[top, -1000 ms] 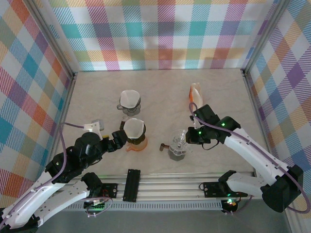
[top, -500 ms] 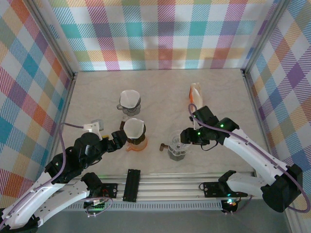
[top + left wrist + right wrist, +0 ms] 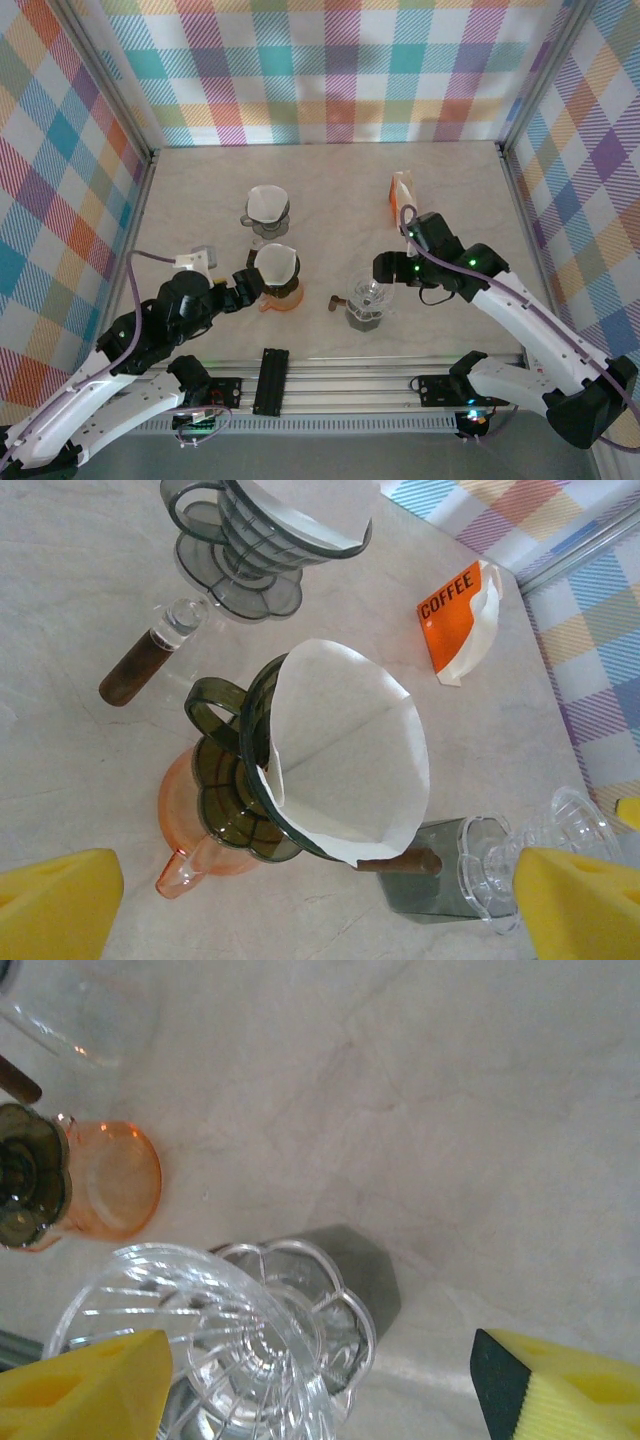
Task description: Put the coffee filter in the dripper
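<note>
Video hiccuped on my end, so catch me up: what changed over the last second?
The right gripper opened, let go of the clear dripper and rose a little. The clear dripper sits where it was, on its dark server. The left gripper stays open beside the filter-lined dripper on the orange carafe; nothing else moved.

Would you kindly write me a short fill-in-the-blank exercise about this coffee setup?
The orange packet reads ____.
The clear dripper holds ____ filter.
The dark dripper with a paper filter sits on an ____ carafe.
The left claw and right claw both stand ____.
Missing: COFFEE; no; orange; open.
</note>
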Available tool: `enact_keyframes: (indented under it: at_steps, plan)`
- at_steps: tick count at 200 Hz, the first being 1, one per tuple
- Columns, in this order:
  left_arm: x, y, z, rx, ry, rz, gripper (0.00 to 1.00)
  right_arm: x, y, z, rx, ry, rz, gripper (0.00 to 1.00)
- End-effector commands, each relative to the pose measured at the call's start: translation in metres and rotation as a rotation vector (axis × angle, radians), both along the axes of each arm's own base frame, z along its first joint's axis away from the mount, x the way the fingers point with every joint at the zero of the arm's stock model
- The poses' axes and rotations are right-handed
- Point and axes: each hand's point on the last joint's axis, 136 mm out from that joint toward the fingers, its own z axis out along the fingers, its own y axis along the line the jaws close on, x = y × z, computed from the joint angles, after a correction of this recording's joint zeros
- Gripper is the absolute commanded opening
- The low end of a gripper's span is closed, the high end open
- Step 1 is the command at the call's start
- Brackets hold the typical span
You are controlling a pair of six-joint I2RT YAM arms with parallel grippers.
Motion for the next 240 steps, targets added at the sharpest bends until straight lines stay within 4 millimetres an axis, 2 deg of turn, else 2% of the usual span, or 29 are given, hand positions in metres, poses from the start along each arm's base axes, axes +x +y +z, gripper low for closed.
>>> enact_keyframes:
  at_steps: [1, 26, 48, 72, 89, 136, 186, 240]
  plan:
    - [0.001, -0.005, 0.004, -0.005, -0.017, -0.019, 1.0, 0.023, -0.004, 0.016, -0.044, -0.089, -0.025, 0.81]
    - [0.002, -0.005, 0.005, -0.012, -0.019, -0.018, 1.0, 0.057, -0.013, 0.012, -0.078, -0.117, -0.064, 0.76]
    - [0.003, -0.008, 0.004, -0.008, -0.01, -0.023, 1.0, 0.092, -0.025, 0.0, -0.017, -0.083, -0.136, 0.72]
    - [0.003, -0.011, 0.003, 0.0, 0.002, -0.032, 1.0, 0.127, -0.037, -0.009, -0.074, -0.104, -0.172, 0.6]
    - [0.004, -0.012, 0.002, 0.003, 0.008, -0.038, 1.0, 0.149, -0.044, -0.022, -0.123, -0.084, -0.186, 0.5]
    - [0.006, -0.013, 0.001, 0.013, 0.006, -0.032, 1.0, 0.204, -0.043, -0.041, -0.182, -0.086, -0.198, 0.43]
    - [0.009, 0.0, 0.013, 0.036, -0.054, 0.006, 1.0, 0.251, -0.044, -0.065, -0.2, -0.06, -0.23, 0.36]
    - [0.012, -0.004, 0.008, 0.067, -0.029, 0.004, 1.0, 0.274, -0.047, -0.075, -0.22, -0.054, -0.263, 0.32]
